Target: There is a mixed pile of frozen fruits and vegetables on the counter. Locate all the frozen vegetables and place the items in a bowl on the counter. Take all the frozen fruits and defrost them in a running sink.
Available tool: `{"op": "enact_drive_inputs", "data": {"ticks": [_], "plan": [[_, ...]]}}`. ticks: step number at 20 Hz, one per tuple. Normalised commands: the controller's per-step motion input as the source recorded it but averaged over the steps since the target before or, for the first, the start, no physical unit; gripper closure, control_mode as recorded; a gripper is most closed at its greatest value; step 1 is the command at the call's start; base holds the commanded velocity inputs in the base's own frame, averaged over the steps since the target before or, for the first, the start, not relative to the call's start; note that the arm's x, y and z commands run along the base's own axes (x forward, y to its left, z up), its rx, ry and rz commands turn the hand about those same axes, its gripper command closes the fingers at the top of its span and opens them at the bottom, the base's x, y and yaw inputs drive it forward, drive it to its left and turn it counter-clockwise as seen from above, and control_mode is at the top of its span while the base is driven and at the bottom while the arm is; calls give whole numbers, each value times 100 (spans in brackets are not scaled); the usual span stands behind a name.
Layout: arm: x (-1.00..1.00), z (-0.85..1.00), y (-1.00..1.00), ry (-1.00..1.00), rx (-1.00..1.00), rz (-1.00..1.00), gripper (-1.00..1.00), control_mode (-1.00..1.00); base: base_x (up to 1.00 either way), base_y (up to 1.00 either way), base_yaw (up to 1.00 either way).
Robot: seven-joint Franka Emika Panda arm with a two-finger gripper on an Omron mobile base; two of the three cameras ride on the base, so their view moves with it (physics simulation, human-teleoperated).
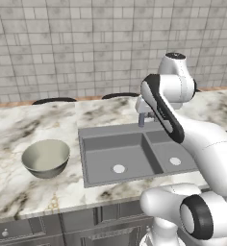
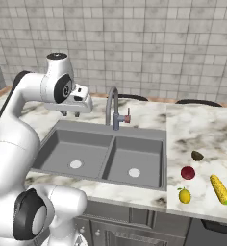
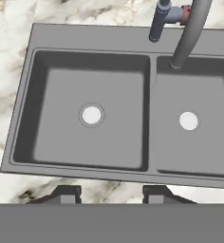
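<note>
gripper (image 3: 111,193): tips at bottom of hand view, apart with nothing between them, the gripper open; hangs over sink's near rim.
sink (image 2: 110,139): centre of both base views; two bare basins, faucet (image 2: 113,109) at back edge.
bowl (image 1: 45,157): left of left base view, upright, just beside sink's left rim.
counter (image 2: 202,129): bare marble along sink's front edge.
corn (image 2: 220,189): lower right of right base view, near front edge.
yellow fruit (image 2: 184,195): nearest the edge.
red ball (image 2: 187,172): just behind it.
olive lump (image 2: 197,155): farther back; all four apart.
</note>
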Motion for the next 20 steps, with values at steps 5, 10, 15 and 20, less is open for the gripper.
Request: {"op": "enact_drive_inputs", "data": {"ticks": [5,10,15,20], "plan": [[0,0,-16,0,0,-4,-100,-100,0,0,0],[0,-5,-49,3,-2,-11,-100,-100,0,0,0],[10,-8,-80,8,-4,-16,-100,-100,0,0,0],[21,-2,-81,7,-4,-19,-100,-100,0,0,0]]}}
